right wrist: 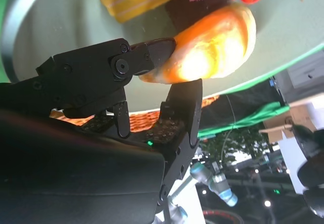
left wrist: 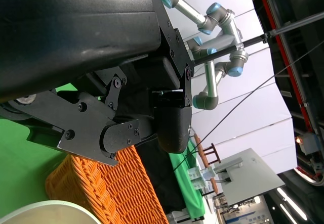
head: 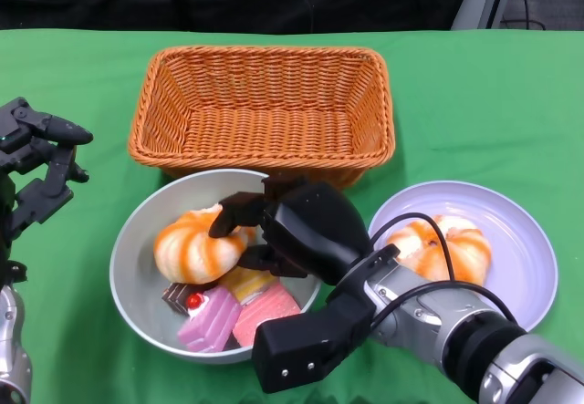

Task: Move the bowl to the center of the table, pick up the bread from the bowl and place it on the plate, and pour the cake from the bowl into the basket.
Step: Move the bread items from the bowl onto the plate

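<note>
No readable text, labels, brands, numbers or signs in any view. Head view: nothing printed on anything in frame. Both wrist views: background room blurred, boards and panels at the right of the frame show no legible lettering.

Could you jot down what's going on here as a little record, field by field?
Bowl: grey, in front of the basket, holds one bread and cake slices
Bread in bowl: right hand has its fingers on it
Cake slices: pink and yellow, in the bowl
Plate: light purple, holds another bread
Basket: orange wicker, nothing inside
Left hand: holds nothing
</note>
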Motion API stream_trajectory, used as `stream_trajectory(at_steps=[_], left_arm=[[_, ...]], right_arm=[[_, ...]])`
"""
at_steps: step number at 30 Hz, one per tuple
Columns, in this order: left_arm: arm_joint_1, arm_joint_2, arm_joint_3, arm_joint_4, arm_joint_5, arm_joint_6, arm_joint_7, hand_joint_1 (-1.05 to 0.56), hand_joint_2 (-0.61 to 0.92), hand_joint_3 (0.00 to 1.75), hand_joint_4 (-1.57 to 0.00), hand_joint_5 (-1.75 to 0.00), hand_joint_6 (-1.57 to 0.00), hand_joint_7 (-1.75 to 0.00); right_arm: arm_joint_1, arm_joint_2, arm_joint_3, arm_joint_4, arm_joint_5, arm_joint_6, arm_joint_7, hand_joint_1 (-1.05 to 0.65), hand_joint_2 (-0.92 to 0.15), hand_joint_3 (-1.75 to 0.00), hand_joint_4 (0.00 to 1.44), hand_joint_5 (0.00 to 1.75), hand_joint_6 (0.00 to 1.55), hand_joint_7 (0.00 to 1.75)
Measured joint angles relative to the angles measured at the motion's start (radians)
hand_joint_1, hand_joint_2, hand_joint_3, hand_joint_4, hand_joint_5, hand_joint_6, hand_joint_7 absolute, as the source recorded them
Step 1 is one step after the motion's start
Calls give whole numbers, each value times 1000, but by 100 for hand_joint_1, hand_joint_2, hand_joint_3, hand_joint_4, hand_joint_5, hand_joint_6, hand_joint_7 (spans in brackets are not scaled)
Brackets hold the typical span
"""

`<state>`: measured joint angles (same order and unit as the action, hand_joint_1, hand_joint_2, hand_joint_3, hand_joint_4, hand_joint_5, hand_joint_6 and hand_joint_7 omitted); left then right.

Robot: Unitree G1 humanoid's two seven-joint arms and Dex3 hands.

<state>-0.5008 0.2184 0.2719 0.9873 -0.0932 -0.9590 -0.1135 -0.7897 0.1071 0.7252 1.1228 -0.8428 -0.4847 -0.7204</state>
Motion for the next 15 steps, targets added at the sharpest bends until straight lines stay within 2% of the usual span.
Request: stream_trajectory(at_steps=[2, 6, 9, 11, 12, 14, 15], left_arm=[[0, 0, 0, 0, 0, 0, 0, -11, 76, 68, -88, -146, -90, -106], [0, 0, 0, 0, 0, 0, 0, -11, 77, 67, -88, -146, -89, -106], [0, 0, 0, 6, -1, 0, 0, -11, 78, 66, -88, -147, -90, -105], [0, 0, 0, 9, -1, 0, 0, -11, 78, 65, -87, -146, -90, -104], [0, 0, 0, 9, -1, 0, 0, -11, 78, 64, -87, -146, -91, -104], [0, 0, 0, 9, -1, 1, 0, -10, 79, 64, -87, -146, -90, -104], [0, 0, 0, 9, -1, 2, 0, -10, 79, 64, -86, -147, -90, -104]], right_arm=[[0, -1, -1, -3, 0, -5, -10, -18, -92, -3, 64, 154, 80, 80], [0, -5, -17, -11, 7, -30, -15, -14, -92, -7, 65, 150, 84, 77], [0, -8, -35, -21, 20, -48, -16, -16, -92, -4, 73, 136, 94, 55], [0, -10, -39, -26, 21, -59, -20, -15, -92, -3, 75, 136, 98, 50], [0, -12, -40, -28, 21, -63, -22, -14, -92, -3, 75, 137, 98, 50], [1, -14, -44, -34, 25, -76, -23, -13, -92, -8, 69, 149, 88, 74], [1, -16, -48, -37, 30, -81, -23, -14, -92, -8, 69, 150, 86, 77]])
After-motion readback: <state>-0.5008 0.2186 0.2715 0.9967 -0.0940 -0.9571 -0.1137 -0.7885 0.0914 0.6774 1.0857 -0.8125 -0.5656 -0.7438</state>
